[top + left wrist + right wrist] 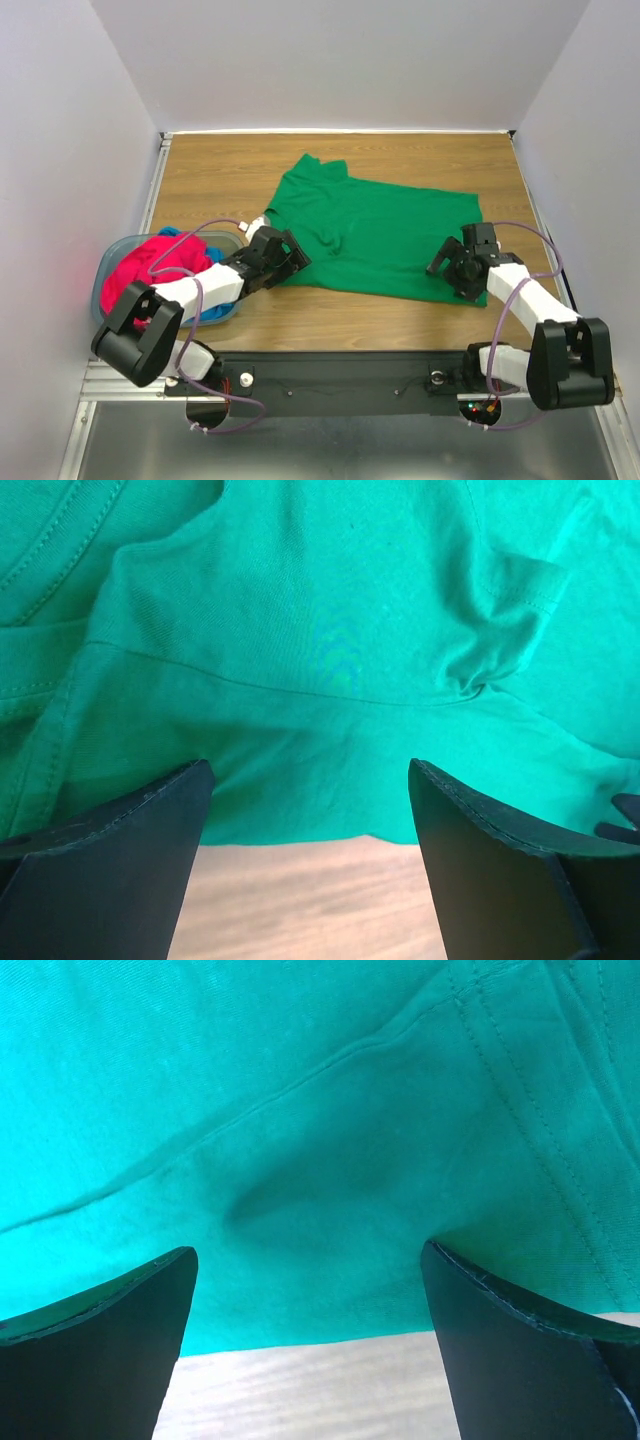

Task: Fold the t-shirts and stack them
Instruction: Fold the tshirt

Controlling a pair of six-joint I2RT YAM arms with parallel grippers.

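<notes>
The kelly green t-shirt [375,230] lies spread on the wooden table, partly folded and wrinkled. My left gripper [288,262] is open at the shirt's near left edge; the left wrist view shows the green cloth [320,640] ahead of the fingers [130,860] and bare wood between them. My right gripper [452,268] is open at the shirt's near right edge; the right wrist view shows the cloth's hem [320,1160] just past the fingertips [520,1350]. The pink-red t-shirt [150,262] and the blue t-shirt [215,310] lie bundled in the basket.
A grey-blue plastic basket [106,268] stands at the table's left near edge, beside my left arm. White walls enclose the table on three sides. Bare wood [220,175] shows behind and to the left of the green shirt.
</notes>
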